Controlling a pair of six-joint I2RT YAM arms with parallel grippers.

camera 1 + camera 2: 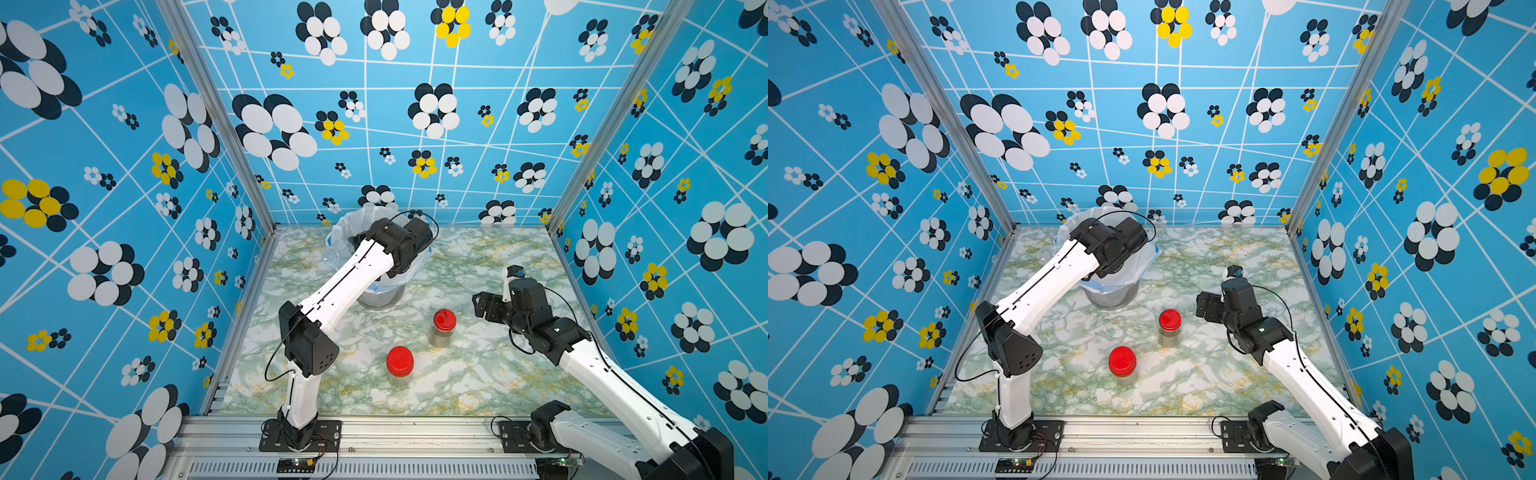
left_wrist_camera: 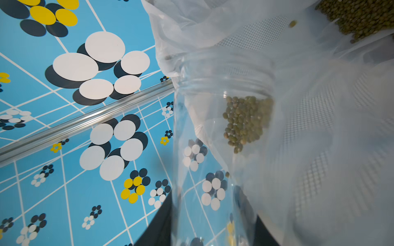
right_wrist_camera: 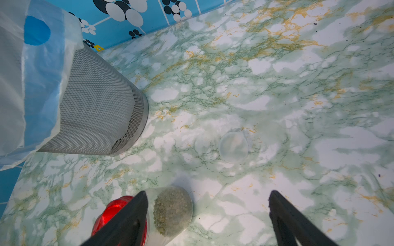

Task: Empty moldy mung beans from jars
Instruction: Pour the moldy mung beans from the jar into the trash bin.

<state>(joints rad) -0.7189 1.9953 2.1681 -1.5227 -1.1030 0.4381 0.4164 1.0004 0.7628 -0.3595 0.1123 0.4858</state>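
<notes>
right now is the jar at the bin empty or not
Nearly empty: only a small clump of mung beans lies by the mouth of the tipped jar.

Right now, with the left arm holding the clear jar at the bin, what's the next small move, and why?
Probably tilt the tall jar a bit steeper, mouth down, with the left gripper. A clump of mung beans sits inside near its mouth, which points into the bag-lined bin, where a pile of beans lies.
</notes>
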